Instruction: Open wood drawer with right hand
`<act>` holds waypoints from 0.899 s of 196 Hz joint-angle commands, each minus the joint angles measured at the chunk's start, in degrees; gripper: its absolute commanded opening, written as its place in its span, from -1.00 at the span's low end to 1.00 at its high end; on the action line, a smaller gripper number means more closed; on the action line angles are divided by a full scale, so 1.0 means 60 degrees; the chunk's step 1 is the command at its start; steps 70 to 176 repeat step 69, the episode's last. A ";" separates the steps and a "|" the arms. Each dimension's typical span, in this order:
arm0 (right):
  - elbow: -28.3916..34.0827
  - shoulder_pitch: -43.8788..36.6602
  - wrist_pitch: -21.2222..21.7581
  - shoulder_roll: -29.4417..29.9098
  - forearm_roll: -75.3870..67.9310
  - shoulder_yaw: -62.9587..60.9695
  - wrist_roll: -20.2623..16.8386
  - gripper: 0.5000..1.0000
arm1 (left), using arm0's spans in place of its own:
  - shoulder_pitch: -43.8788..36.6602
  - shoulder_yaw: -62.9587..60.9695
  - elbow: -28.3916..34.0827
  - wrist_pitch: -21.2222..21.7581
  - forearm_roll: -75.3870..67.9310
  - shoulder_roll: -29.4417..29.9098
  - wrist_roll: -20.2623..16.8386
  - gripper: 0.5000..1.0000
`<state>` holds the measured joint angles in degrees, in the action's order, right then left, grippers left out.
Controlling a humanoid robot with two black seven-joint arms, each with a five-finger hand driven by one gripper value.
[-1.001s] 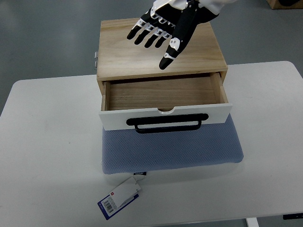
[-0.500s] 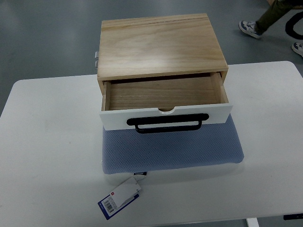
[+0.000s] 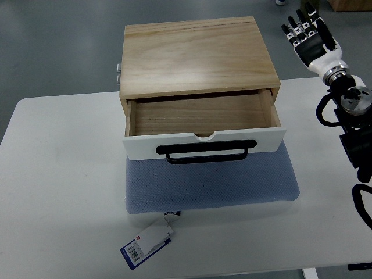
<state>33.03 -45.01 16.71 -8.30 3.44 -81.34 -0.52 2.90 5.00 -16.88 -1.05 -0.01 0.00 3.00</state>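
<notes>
A wooden drawer box point(image 3: 195, 52) stands on a blue-grey mat point(image 3: 212, 180) on the white table point(image 3: 58, 174). Its drawer point(image 3: 200, 116) is pulled out toward me, empty inside, with a white front and a black handle point(image 3: 203, 152). My right hand point(image 3: 306, 32) is at the upper right, beyond the table's far edge and right of the box, fingers spread and holding nothing. Its arm point(image 3: 349, 110) runs down along the right edge. The left arm is out of view.
A white and blue tag point(image 3: 148, 241) lies on the table in front of the mat, attached at its front edge. A small metal fitting point(image 3: 117, 72) sticks out on the box's left side. Grey floor lies beyond the table.
One second ago the right hand hovered over the box top. Half a second ago it was out of view. Now it shows at the upper right, clear of the box. The drawer has not moved.
</notes>
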 commanded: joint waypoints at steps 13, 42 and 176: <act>-0.0100 0.0236 -0.0001 0.0094 -0.0002 -0.0037 0.0189 0.78 | 0.0000 0.0001 -0.0044 0.0000 0.0002 0.0000 -0.0002 1.00; -0.0115 0.0236 -0.0016 0.0182 -0.0002 -0.0080 0.0189 0.78 | 0.0000 0.0001 -0.0044 0.0000 0.0002 0.0000 -0.0002 1.00; -0.0159 0.0222 -0.0016 0.0300 -0.0002 -0.0080 0.0218 0.78 | 0.0000 0.0001 -0.0044 0.0014 0.0002 0.0000 -0.0002 1.00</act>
